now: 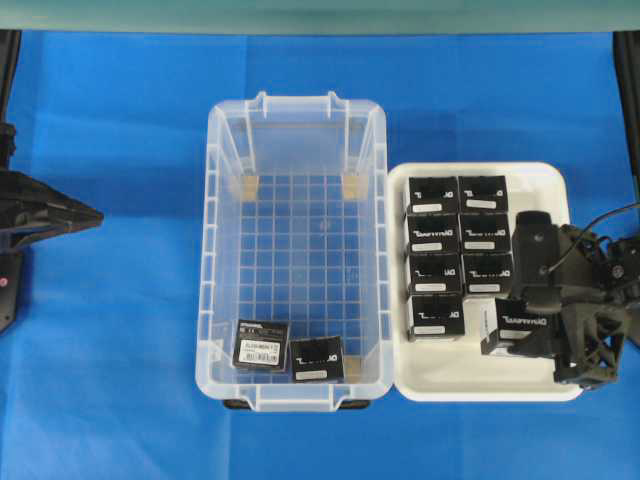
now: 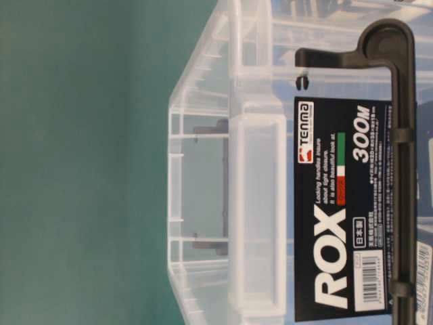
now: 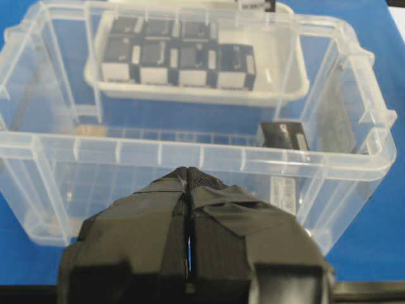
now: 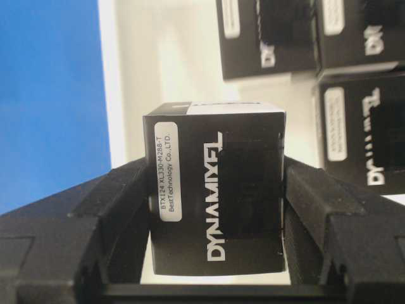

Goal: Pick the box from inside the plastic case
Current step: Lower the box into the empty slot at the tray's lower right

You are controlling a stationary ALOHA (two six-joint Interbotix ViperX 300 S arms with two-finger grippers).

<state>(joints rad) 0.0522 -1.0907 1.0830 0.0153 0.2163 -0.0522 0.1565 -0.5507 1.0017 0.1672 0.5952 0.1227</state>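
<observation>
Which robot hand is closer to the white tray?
The right. The right gripper is over the white tray, its fingers around a black box. The left gripper sits far across the clear case.

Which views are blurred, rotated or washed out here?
Table-level: rotated sideways, pressed against the plastic case, its ROX label sharp. Right wrist: the box in the right gripper crisp, tray overexposed. Left wrist: left gripper soft. Overhead: evenly lit.

Your right gripper (image 1: pixel 520 335) is all black, with chunky angled parts and a thin black cable looping off at 2 o'clock. Its fingers (image 4: pixel 316 209) have rough, foamy black pads. Your left gripper (image 3: pixel 188 177) is wrapped in wrinkly black tape.
</observation>
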